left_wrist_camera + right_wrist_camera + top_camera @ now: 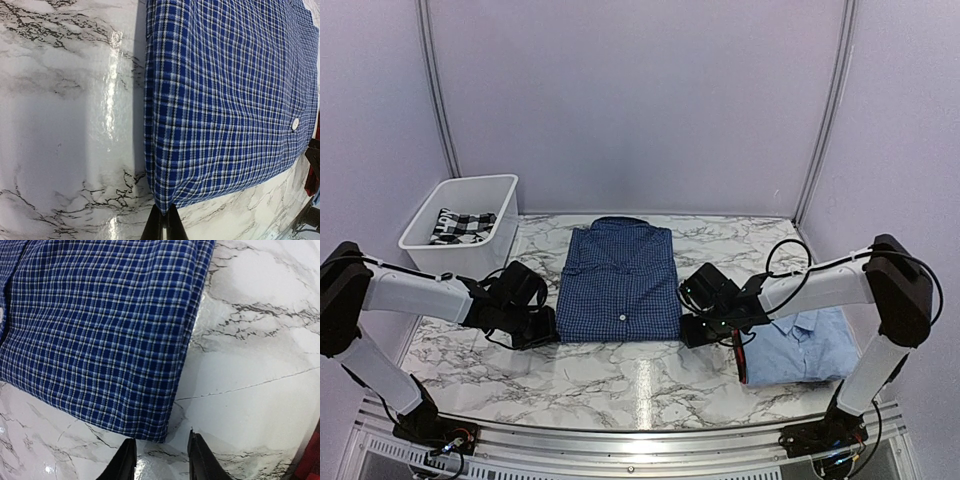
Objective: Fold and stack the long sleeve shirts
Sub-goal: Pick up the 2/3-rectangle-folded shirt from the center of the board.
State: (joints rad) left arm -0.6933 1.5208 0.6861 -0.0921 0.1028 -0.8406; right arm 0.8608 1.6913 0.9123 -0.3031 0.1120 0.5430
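The dark blue checked long sleeve shirt (pixel 620 280) lies folded into a rectangle in the middle of the marble table, collar at the far end. My left gripper (pixel 542 328) is shut on its near left corner; in the left wrist view the fingers (pixel 161 227) pinch the tip of the cloth (pixel 225 100). My right gripper (pixel 692 328) sits at the near right corner, open, its jaws (pixel 161 437) a little short of the cloth edge (pixel 100 330) with only table between them. The light blue shirt (pixel 810 345) lies folded at the right, under the right arm.
A white bin (pixel 470 250) stands at the back left with a black-and-white checked cloth (pixel 460 225) inside. A red strip (pixel 740 355) lies beside the light blue shirt. Pale walls close in the back and sides.
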